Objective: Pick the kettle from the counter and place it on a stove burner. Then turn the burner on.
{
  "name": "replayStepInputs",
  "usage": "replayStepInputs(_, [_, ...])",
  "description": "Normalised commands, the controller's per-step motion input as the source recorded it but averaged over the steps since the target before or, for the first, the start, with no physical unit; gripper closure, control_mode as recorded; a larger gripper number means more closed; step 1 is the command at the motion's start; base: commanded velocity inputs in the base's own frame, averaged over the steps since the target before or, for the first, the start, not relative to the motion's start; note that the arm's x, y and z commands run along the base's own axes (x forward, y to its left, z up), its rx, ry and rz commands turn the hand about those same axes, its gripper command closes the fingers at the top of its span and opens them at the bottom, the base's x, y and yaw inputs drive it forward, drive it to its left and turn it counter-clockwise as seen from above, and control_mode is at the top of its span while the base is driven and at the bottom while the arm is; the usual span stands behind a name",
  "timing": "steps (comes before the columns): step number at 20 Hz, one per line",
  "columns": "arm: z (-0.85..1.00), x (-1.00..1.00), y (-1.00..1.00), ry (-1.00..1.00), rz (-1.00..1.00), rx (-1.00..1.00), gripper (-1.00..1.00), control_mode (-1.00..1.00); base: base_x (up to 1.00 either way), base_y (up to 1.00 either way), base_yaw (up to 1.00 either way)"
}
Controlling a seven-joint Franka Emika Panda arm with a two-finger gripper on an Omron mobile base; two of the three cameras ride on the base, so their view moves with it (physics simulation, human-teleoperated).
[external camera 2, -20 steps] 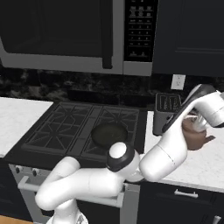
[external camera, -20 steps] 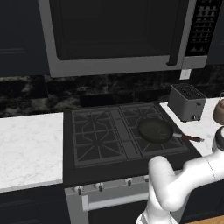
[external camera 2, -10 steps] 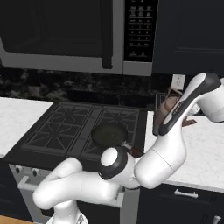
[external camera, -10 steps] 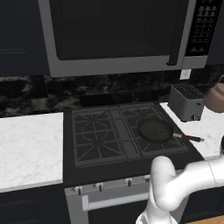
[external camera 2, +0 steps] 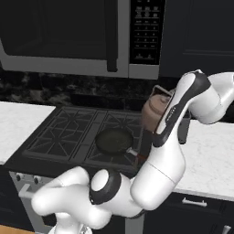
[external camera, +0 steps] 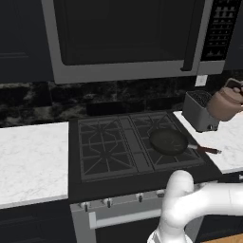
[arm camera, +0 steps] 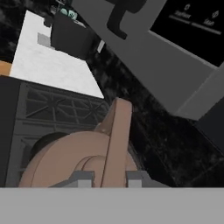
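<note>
The copper-brown kettle (external camera: 225, 102) hangs in the air above the right counter (external camera: 231, 139), in front of the toaster and just right of the cooktop. In the right base view the kettle (external camera 2: 154, 110) sits partly behind my forearm, over the stove's right edge. My gripper (arm camera: 108, 179) is shut on the kettle's thin arched handle (arm camera: 116, 139), with the rounded body hanging below it. The nearest stove burner (external camera: 163, 142) on the right carries a frying pan; the left burners (external camera: 101, 144) have bare grates.
A black frying pan (external camera: 167, 141) with a reddish handle lies on the front right grate. A grey toaster (external camera: 199, 110) stands on the right counter by the wall. A microwave (external camera: 128, 38) hangs low over the cooktop. Knobs (external camera: 109, 202) line the stove front. White counter (external camera: 31, 159) lies to the left.
The kettle has come up off the right counter in my shut gripper and moved left, toward the stove's right edge. Pan and toaster have not moved.
</note>
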Motion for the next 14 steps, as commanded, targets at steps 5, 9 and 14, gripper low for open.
replayStepInputs(5, [-0.02,-0.01,1.00,-0.08,0.00,-0.03,1.00,-1.00,0.00,0.00,0.00])
replayStepInputs(9, [-0.04,0.00,1.00,-0.03,0.00,-0.09,1.00,-1.00,0.00,0.00,0.00])
replayStepInputs(14, [-0.20,0.00,1.00,0.00,0.00,-0.15,1.00,-1.00,0.00,0.00,0.00])
